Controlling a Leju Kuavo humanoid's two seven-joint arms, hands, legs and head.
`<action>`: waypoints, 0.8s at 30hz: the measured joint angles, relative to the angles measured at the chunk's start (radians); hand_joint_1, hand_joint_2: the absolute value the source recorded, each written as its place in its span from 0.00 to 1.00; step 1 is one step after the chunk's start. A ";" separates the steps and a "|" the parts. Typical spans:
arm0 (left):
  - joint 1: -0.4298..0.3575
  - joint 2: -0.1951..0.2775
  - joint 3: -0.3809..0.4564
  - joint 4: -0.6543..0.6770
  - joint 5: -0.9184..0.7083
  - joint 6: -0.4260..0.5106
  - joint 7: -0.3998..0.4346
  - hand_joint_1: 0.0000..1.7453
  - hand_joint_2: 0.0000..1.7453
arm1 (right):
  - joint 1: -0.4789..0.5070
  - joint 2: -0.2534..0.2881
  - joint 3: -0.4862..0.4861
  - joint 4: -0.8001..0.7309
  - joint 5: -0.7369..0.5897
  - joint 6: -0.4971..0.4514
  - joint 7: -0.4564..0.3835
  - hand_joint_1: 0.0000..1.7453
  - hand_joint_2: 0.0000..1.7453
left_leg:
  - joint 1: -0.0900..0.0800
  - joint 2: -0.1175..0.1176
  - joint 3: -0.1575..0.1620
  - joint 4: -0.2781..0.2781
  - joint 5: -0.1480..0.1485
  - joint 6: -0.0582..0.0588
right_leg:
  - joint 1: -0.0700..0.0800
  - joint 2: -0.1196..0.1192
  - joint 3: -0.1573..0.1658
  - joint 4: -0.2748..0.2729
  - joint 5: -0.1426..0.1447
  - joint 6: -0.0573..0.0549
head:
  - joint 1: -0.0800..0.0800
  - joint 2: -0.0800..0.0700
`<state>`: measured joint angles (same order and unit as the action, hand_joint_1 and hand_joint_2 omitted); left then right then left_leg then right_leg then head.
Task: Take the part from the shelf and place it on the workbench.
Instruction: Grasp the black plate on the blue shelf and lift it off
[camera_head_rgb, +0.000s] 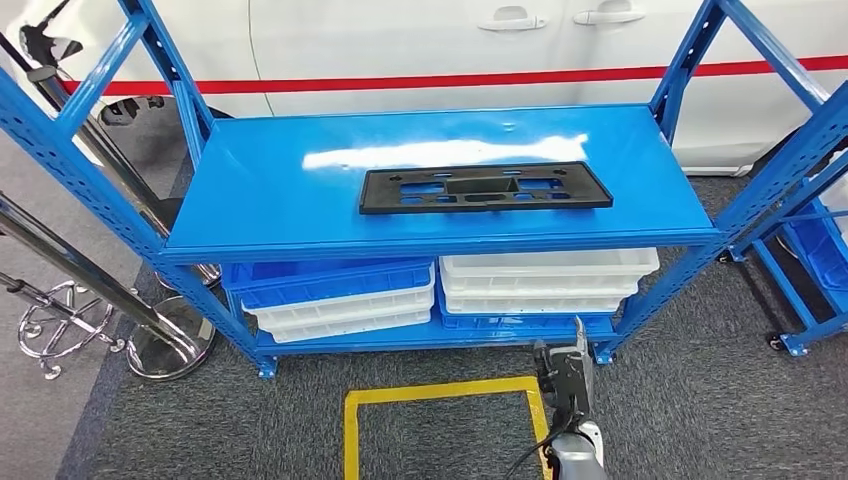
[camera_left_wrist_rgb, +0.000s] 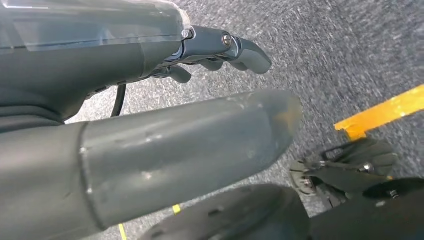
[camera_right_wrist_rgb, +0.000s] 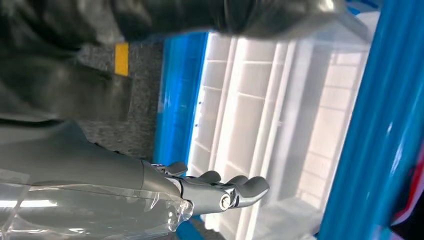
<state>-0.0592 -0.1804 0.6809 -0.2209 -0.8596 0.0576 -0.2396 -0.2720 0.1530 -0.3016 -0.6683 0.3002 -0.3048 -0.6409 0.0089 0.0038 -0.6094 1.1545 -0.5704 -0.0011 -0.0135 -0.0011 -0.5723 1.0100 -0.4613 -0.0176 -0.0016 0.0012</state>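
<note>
- The right hand (camera_head_rgb: 567, 375) is low in the head view, at about 5 o'clock. It points up toward the shelf (camera_head_rgb: 250, 180).
- In the right wrist view the right hand (camera_right_wrist_rgb: 215, 190) holds nothing. Its fingers (camera_right_wrist_rgb: 250, 187) are a little apart and only bent a bit, so it is loose and let go.
- Just past those fingers are white bins (camera_right_wrist_rgb: 280, 125) and a blue post (camera_right_wrist_rgb: 370, 130) of the shelf.
- The left hand (camera_left_wrist_rgb: 200, 55) hangs over the grey carpet (camera_left_wrist_rgb: 340, 45). It holds nothing. Its thumb (camera_left_wrist_rgb: 200, 140) sticks out straight and its dark fingers (camera_left_wrist_rgb: 245, 52) curl just a little, so it is loose too.
- A yellow line (camera_left_wrist_rgb: 385, 110) is on the carpet near the left hand.
- The part (camera_head_rgb: 484, 187) is a flat black plate with holes. It lies on the top of the shelf, at about 12 o'clock from the right hand and well apart from it.
- Under the top board, white bins (camera_head_rgb: 545, 280) are stacked at 12 o'clock from the right hand. A blue bin (camera_head_rgb: 330, 275) on more white ones is at 10 o'clock.
- A yellow square (camera_head_rgb: 440, 392) is marked on the carpet just beside the right hand, at 9 o'clock.
- A white car (camera_head_rgb: 420, 45) with a red stripe is behind the shelf.
</note>
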 joint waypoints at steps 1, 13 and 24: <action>0.000 0.000 0.000 0.000 -0.003 0.000 0.000 0.00 0.00 | 0.003 0.000 0.012 -0.011 -0.006 -0.005 0.000 0.00 0.00 | 0.001 0.000 -0.033 0.068 -0.027 -0.003 | 0.001 -0.001 -0.001 0.001 -0.001 -0.002 | 0.000 0.000; -0.005 0.005 0.000 0.000 -0.048 -0.006 -0.019 0.00 0.00 | -0.014 -0.009 0.330 -0.257 0.220 -0.217 0.005 0.00 0.00 | 0.003 0.000 0.044 -0.148 0.108 0.033 | 0.007 0.006 -0.015 0.043 -0.032 0.034 | 0.000 0.000; -0.019 -0.002 -0.005 0.001 -0.086 -0.056 0.016 0.00 0.00 | -0.149 -0.025 0.393 -0.262 0.254 -0.316 0.014 0.00 0.00 | -0.002 -0.004 0.042 -0.141 0.105 0.028 | 0.008 0.005 -0.018 0.020 0.002 0.026 | 0.000 0.000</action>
<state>-0.0786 -0.1829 0.6764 -0.2198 -0.9459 0.0018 -0.2239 -0.4208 0.1276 0.0917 -0.9308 0.5545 -0.6209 -0.6268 0.0065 -0.0005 -0.5677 1.0137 -0.4651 0.0272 -0.0051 0.0038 -0.5907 1.0296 -0.4594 0.0087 -0.0013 0.0011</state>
